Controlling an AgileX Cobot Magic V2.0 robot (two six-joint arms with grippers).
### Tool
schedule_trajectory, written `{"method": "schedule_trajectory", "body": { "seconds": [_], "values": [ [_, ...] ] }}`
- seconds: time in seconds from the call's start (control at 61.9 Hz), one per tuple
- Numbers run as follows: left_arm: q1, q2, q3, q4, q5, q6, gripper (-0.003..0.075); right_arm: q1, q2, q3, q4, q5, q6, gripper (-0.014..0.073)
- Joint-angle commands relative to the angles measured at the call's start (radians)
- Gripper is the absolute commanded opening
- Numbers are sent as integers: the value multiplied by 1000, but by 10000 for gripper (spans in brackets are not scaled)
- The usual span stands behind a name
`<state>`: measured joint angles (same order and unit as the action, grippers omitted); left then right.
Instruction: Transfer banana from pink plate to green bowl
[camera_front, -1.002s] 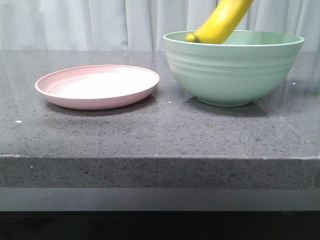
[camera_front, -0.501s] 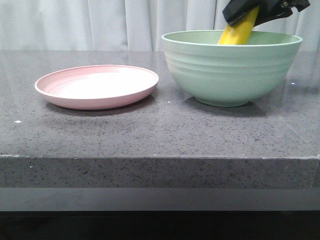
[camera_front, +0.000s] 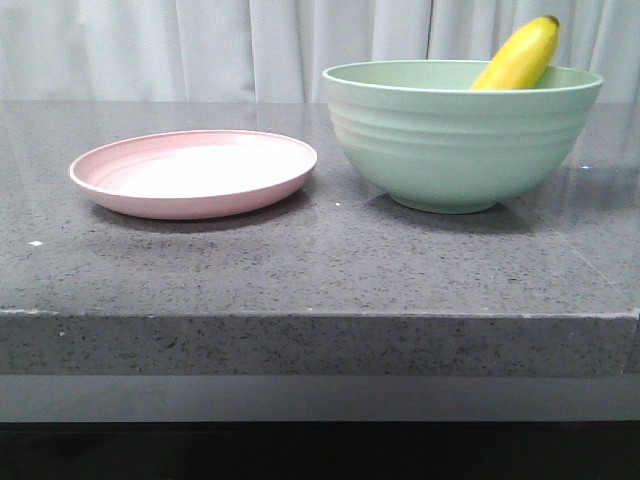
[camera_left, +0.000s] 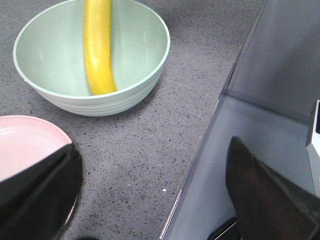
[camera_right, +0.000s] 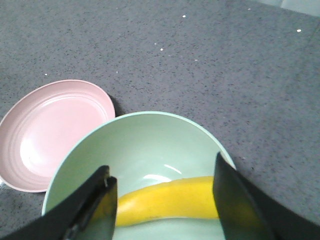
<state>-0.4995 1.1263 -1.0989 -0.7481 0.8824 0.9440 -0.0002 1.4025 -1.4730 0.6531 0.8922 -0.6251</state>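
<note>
Since half a second ago the right gripper (camera_right: 162, 200) has left the front view, leaving the banana (camera_front: 520, 57) propped inside the green bowl (camera_front: 455, 140). Its fingers seem spread, clear of it; the left gripper (camera_left: 150, 195) hangs open. The pink plate (camera_front: 195, 172) is bare. Transfer looks done; next, withdraw upward.

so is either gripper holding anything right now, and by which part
Nothing is held. The right gripper is open above the banana, which rests in the green bowl. The left gripper is open and empty.

Banana (camera_front: 520, 58) in bowl (camera_front: 460, 140), plate (camera_front: 194, 172) left.
</note>
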Motion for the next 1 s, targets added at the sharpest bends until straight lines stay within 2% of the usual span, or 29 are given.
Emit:
{"method": "schedule_trajectory", "body": {
  "seconds": [0.0,0.162,0.323,0.436,0.598,0.711,0.986],
  "values": [
    [-2,-21,-36,-47,-44,-7,564,-5,-104,-32,-61,-8,95,447],
    [17,-21,-36,2,-44,-112,564,-5,-269,66,-121,-17,125,447],
    [77,-50,-36,208,-46,-385,564,-5,-435,214,-190,-29,153,447],
    [141,-107,-36,327,-39,-555,564,-5,-529,301,-301,-15,272,447],
    [213,-224,14,482,-37,-688,564,-5,-652,408,-495,61,464,447],
    [262,-330,79,553,-37,-730,564,-5,-739,475,-543,97,545,447],
    [293,-525,232,555,-77,-732,564,-5,-923,628,-520,65,550,446]
  ]
}}
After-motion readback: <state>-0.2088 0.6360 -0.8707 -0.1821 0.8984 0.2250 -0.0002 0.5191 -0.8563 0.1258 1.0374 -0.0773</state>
